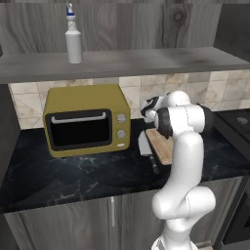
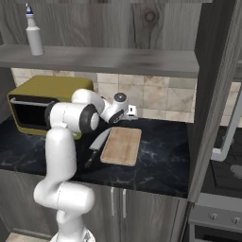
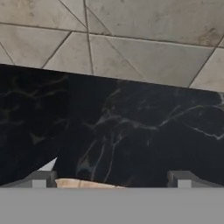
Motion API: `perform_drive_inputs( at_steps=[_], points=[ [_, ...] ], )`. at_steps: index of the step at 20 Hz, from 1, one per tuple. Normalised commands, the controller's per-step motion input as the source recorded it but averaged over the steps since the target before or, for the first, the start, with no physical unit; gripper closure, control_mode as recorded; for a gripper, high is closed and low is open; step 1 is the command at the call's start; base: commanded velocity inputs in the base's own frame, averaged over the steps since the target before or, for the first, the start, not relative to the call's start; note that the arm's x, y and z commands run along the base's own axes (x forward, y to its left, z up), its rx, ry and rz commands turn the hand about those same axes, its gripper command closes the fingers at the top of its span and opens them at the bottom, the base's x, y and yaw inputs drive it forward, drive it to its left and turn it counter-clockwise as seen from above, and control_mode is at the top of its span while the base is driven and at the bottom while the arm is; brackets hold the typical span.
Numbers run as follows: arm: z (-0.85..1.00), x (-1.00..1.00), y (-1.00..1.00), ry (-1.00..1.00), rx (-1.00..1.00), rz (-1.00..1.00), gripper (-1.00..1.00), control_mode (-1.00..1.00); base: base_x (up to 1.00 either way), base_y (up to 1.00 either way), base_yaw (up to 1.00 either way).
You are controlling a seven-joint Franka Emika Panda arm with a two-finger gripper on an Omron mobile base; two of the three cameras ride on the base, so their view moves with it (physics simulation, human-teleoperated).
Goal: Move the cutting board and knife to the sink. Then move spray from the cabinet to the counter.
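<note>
The cutting board (image 2: pixel 121 145) lies flat on the black marble table (image 2: pixel 160 160), a little to the right of the yellow oven (image 1: pixel 87 119). The knife (image 2: pixel 98 144) lies just beside the board on its left side, the grey blade close along the board's edge and the thin dark handle pointing toward the front of the table. From the left base view the white arm covers a part of the board (image 1: pixel 162 144), and the knife (image 1: pixel 146 149) is seen between the oven and the board.

The gripper (image 2: pixel 130 113) hangs above the far end of the board, near the tiled wall (image 2: pixel 156 97), and it holds nothing. In the hand view its two finger tips (image 3: pixel 40 179) stand far apart, so the jaws are wide open, and between them a thin strip of the board's edge (image 3: pixel 87 184) shows against the dark table (image 3: pixel 131 131).

The spray (image 1: pixel 73 40) stands upright on the grey shelf (image 1: pixel 146 61) of the cabinet, above the oven and toward its left side. It is well apart from the gripper. At the right of the table a stove (image 2: pixel 227 170) begins.
</note>
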Motion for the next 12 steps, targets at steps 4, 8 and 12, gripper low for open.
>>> perform_drive_inputs(
  at_steps=[4,8,12],
  points=[
    [-0.27,0.35,0.0,0.04,0.0,0.0,-1.0,-1.0,0.0,0.0,0.0],
    [-0.28,0.27,0.0,0.02,0.0,0.0,-1.0,-1.0,0.0,0.0,0.0],
    [-0.22,0.33,0.0,0.0,0.0,0.0,-1.0,-1.0,0.0,0.0,0.0]
  ],
)
